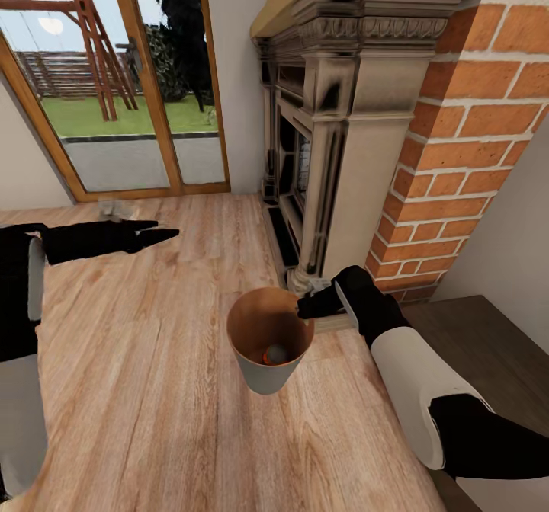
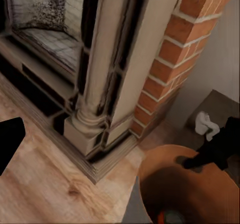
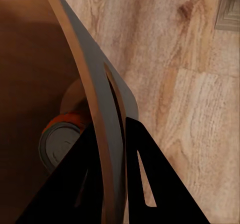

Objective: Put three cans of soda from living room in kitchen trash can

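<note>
My right gripper (image 1: 305, 308) pinches the rim of the tash can (image 1: 268, 379) — grey outside, wood-brown inside — and holds it above the light wood floor (image 1: 152, 390). An orange can of soda (image 1: 273, 355) lies at its bottom (silver top up). My left gripper (image 1: 156, 233) reaches forward, clear of everything. The brick fireplace (image 1: 366, 116) stands ahead — glass doors (image 1: 130, 100) to its left.
</note>
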